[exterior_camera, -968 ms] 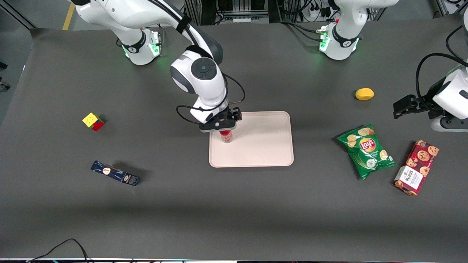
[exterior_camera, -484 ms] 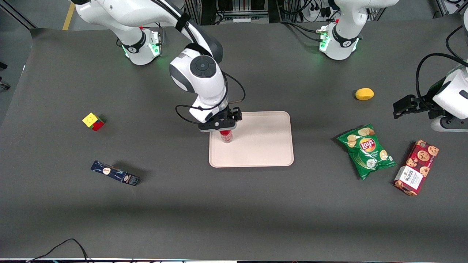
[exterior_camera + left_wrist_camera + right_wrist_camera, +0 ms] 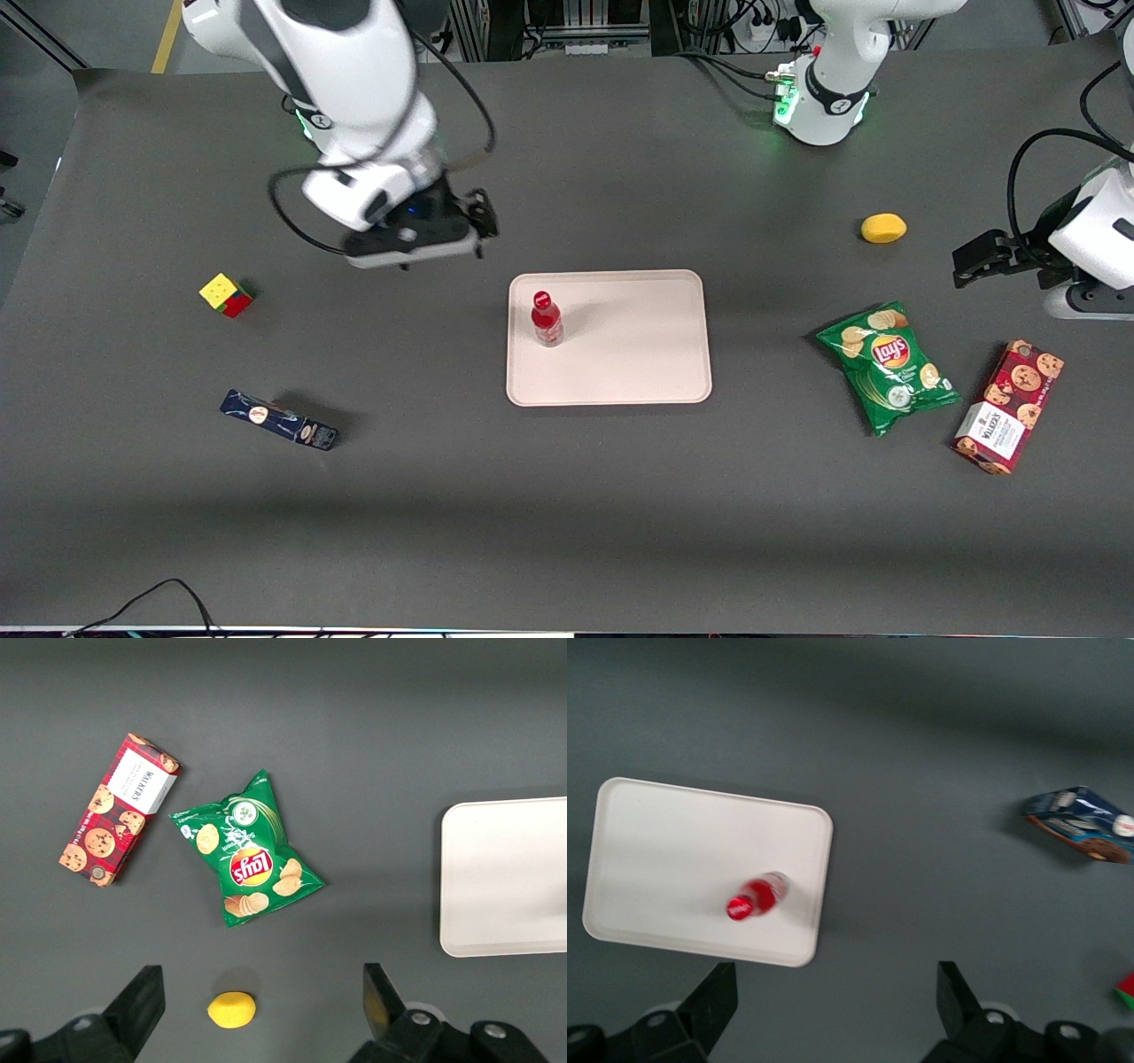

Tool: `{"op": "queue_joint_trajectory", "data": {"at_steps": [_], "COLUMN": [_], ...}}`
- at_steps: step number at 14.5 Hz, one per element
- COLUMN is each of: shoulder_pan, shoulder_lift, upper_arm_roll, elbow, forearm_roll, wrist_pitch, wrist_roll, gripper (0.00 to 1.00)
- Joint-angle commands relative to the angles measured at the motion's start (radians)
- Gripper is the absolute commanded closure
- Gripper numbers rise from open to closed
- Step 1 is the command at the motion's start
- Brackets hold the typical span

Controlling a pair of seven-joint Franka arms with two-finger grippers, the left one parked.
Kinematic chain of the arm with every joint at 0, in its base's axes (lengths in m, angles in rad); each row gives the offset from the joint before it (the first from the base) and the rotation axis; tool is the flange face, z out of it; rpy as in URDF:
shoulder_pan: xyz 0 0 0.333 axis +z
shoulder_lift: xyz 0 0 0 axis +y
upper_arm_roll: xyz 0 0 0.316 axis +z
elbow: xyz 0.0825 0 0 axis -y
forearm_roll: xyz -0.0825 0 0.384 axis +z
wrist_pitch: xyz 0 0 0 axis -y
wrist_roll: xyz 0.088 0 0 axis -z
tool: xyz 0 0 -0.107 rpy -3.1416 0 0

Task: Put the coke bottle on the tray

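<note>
A: Front view orientation?
B: High, looking steeply down over the whole table [image 3: 567, 514], taking in the tray [image 3: 638, 372] and the raised gripper [image 3: 409, 250], which is nearer to this camera than the tray.

A: Right wrist view?
B: Looks straight down from above the tray [image 3: 656, 833] and coke bottle [image 3: 753, 897]; fingers [image 3: 954, 997] spread wide.

A: Left wrist view?
B: Looks straight down, closer, sharing only the tray's edge [image 3: 456, 895] with both other views.
</note>
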Motion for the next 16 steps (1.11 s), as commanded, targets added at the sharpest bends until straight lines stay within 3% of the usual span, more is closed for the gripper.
{"op": "queue_joint_trajectory", "data": {"at_steps": [1,5,11,14,16], "shoulder_pan": [-0.140,-0.350,-0.393,-0.404,-0.407], "shoulder_lift": [-0.135,-0.152,-0.215,-0.249,-0.270], "upper_arm_roll": [-0.047,-0.047,-0.140,-0.234,-0.239], "elbow": [-0.041,-0.017,-0.117,-0.185,-0.215], "forearm_roll": [0.055,0.060,0.065,0.132,0.134], "wrist_pitch": [-0.125,-0.142,-0.095,-0.078,-0.061], "wrist_roll": [-0.120,-0.237,-0.246,-0.258,-0.258], "gripper": [0.00,0.00,0.00,0.00,0.00]}}
